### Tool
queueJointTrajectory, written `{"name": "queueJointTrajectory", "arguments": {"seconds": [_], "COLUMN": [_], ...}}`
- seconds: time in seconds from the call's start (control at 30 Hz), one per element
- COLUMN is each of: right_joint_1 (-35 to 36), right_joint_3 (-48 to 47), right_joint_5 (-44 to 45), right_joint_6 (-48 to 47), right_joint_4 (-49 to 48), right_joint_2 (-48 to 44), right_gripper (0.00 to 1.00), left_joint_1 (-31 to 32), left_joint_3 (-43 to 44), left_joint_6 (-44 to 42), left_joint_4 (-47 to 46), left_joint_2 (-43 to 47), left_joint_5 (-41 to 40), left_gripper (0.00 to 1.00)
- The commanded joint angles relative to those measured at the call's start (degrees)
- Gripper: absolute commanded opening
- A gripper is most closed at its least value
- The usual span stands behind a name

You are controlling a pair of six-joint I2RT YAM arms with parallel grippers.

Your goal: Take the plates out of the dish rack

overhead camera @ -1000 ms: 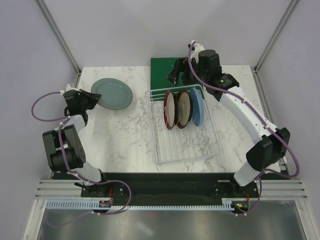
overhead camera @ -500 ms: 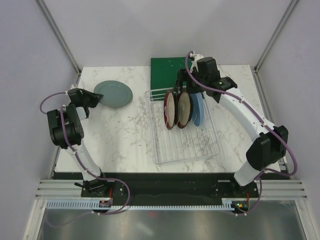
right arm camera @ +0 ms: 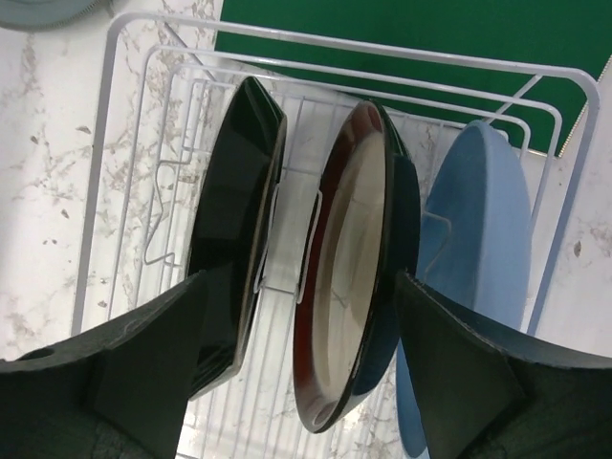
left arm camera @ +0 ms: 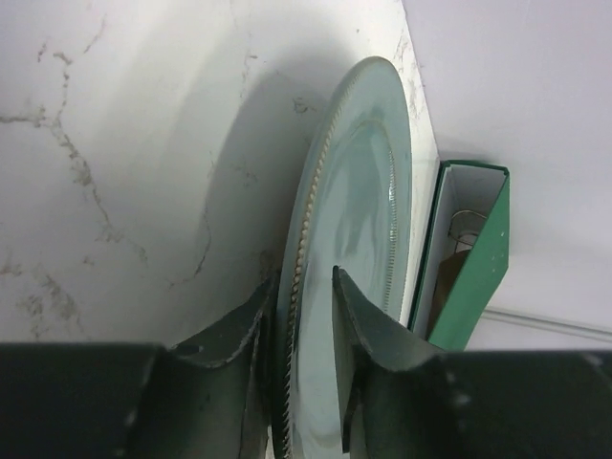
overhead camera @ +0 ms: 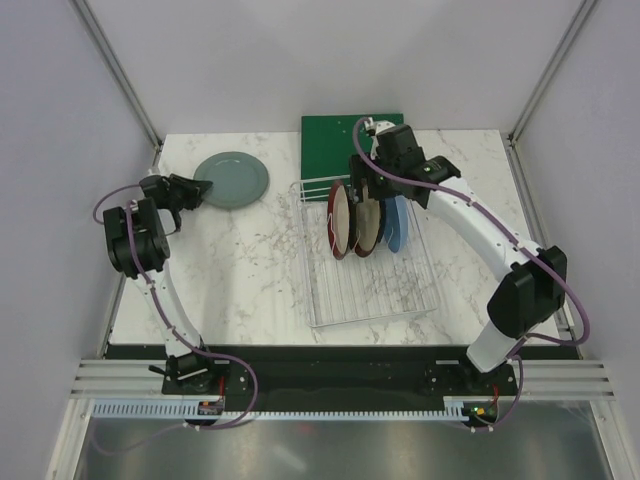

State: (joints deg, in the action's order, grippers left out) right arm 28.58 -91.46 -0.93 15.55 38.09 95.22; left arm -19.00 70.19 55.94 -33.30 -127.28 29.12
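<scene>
Green board behind dish rack — blue plate beside right gripper.

Grey-green plate; two red-brown plates, cream-centred; light blue plate; white wire rack; dark green board; grey-veined white marble tabletop.

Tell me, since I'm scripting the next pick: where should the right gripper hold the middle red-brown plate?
Probably take the middle red-brown plate by its upper rim, from above, one finger per face: it stands on edge in the dish rack between close neighbours, leaving only that rim free.
</scene>
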Motion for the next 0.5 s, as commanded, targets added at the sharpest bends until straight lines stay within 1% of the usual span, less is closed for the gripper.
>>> {"name": "queueJointTrajectory", "arguments": {"seconds": [0.0, 0.03, 0.07, 0.1, 0.17, 0.2, 0.23, 0.4, 0.47], "right_joint_1": [5.9, 6.8, 7.6, 8.9, 9.9, 11.5, 12.1, 14.2, 14.2], "right_joint_3": [-4.2, -4.3, -4.4, -4.3, -4.6, -5.3, -5.3, -6.1, -7.1], "right_joint_5": [10.5, 11.6, 13.2, 15.1, 16.9, 21.0, 21.9, 28.8, 29.0], "right_joint_6": [-2.4, -2.4, -2.1, -1.9, -1.0, -0.8, -0.9, 0.4, 0.0], "right_joint_4": [4.0, 4.0, 4.2, 4.1, 4.4, 5.3, 5.3, 5.2, 5.7], "right_joint_2": [1.7, 1.9, 2.1, 2.2, 2.4, 2.8, 2.7, 0.2, 0.5], "right_gripper": [0.85, 0.85, 0.85, 0.85, 0.85, 0.85, 0.85, 0.85, 0.85], "left_joint_1": [-0.2, -0.2, -0.2, -0.2, -0.2, -0.2, -0.2, -0.2, -0.2], "left_joint_3": [2.3, 2.1, 2.0, 1.7, 1.1, 0.6, 0.4, -1.3, -2.1], "left_joint_6": [5.6, 5.9, 6.1, 6.2, 6.0, 6.0, 6.1, 6.5, 6.8], "left_joint_4": [-7.2, -7.1, -7.0, -6.9, -7.0, -7.0, -7.0, -7.6, -8.0], "left_joint_2": [-1.2, -1.6, -1.7, -1.8, -1.7, -1.7, -1.8, -0.8, -0.1], "left_joint_5": [5.0, 5.1, 5.2, 5.4, 5.7, 5.6, 5.8, 5.9, 5.9], "left_gripper": [0.38, 0.41, 0.48, 0.57, 0.64, 0.89, 1.00, 1.00, 1.00]}}
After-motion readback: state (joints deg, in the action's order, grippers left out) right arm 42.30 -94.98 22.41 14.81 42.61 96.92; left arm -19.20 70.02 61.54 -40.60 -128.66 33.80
